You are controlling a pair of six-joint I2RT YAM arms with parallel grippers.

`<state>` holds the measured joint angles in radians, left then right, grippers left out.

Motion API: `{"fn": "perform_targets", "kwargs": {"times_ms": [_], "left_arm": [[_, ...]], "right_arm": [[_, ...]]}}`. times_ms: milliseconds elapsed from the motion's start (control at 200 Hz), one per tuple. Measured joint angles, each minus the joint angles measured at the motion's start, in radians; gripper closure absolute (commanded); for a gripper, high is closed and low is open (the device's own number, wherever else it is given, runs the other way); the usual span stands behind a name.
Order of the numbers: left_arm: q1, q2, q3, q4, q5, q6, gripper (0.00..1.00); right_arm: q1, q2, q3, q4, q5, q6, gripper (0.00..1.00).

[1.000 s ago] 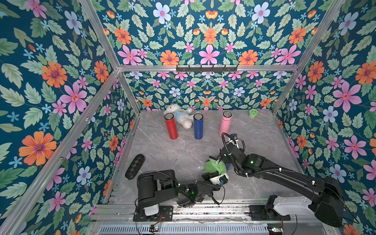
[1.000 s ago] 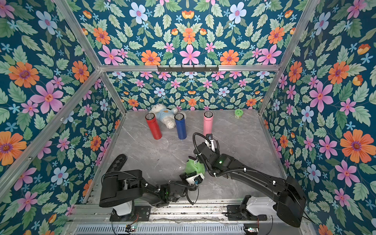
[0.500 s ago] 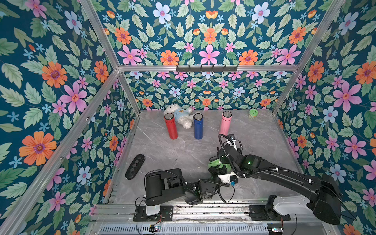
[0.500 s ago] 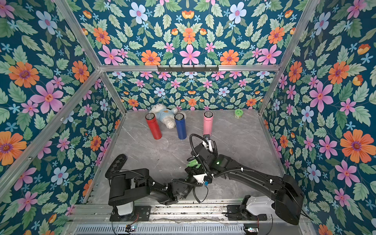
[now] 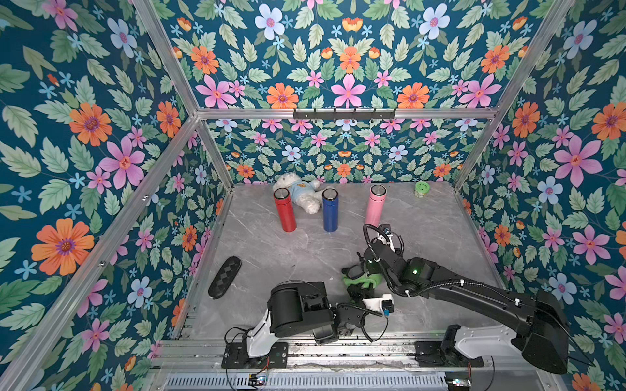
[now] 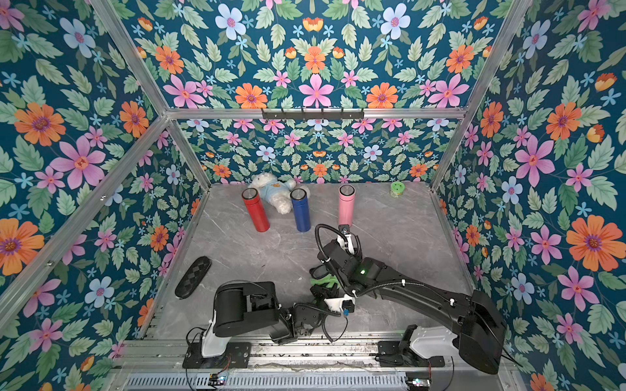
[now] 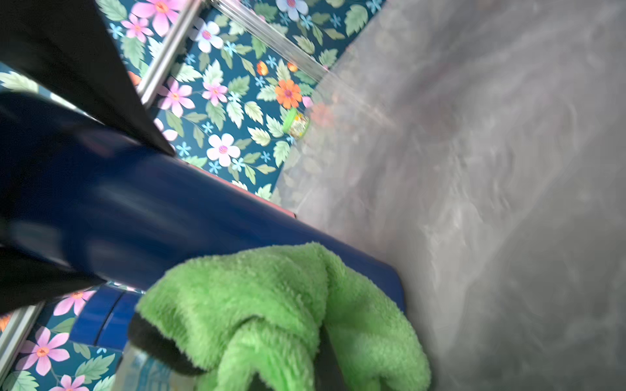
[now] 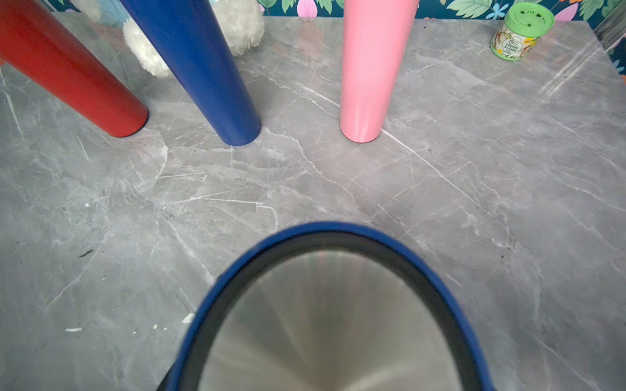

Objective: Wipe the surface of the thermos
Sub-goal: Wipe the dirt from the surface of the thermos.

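Lighting: bright, even, diffuse from overhead; shadows on the tabletop [image 5: 440, 230] faint and short. Both top views: sharp throughout. Left wrist view: tabletop and held thermos [image 7: 169, 216] motion-smeared; green cloth [image 7: 277, 304] crisper. Right wrist view: thermos near the lens out of focus, soft sheen; background sharp, splayed by wide-angle distortion.

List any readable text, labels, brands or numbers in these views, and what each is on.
Nothing is legible in any view.
Label on the green-lidded jar: lettering present, too small and blurred to read.
Shirt of the toy bear: orange emblem, no readable letters.
No markings show on the red thermos, standing blue thermos, pink thermos, held blue thermos or green cloth.
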<state>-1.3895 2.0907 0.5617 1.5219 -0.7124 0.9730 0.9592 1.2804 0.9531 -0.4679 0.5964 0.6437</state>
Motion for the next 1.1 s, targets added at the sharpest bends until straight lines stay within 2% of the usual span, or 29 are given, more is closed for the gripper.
{"fn": "perform_targets", "kwargs": {"times_ms": [240,415,565,685,890,1100], "left_arm": [[-0.002,0.013,0.014,0.030,-0.012,0.047,1.00],[-0.004,-0.071,0.080,0.003,-0.021,0.129,1.00],[0.005,-0.105,0.126,-0.063,-0.021,0.152,1.00],[0.009,-0.057,0.151,-0.072,-0.008,0.155,1.00],[0.010,0.109,0.166,-0.081,-0.013,0.155,1.00],[0.021,0.137,0.184,-0.079,-0.042,0.162,1.00]], "right_arm": [[0.000,-0.002,0.013,-0.036,-0.014,0.003,1.00],[-0.001,0.023,0.010,-0.005,0.021,0.005,1.00],[-0.002,0.040,0.008,0.023,0.044,0.010,1.00],[-0.003,0.041,0.009,0.025,0.047,0.013,1.00],[-0.019,0.043,0.038,-0.022,0.010,0.025,1.00],[-0.031,0.050,0.070,-0.065,-0.030,0.037,1.00]]}}
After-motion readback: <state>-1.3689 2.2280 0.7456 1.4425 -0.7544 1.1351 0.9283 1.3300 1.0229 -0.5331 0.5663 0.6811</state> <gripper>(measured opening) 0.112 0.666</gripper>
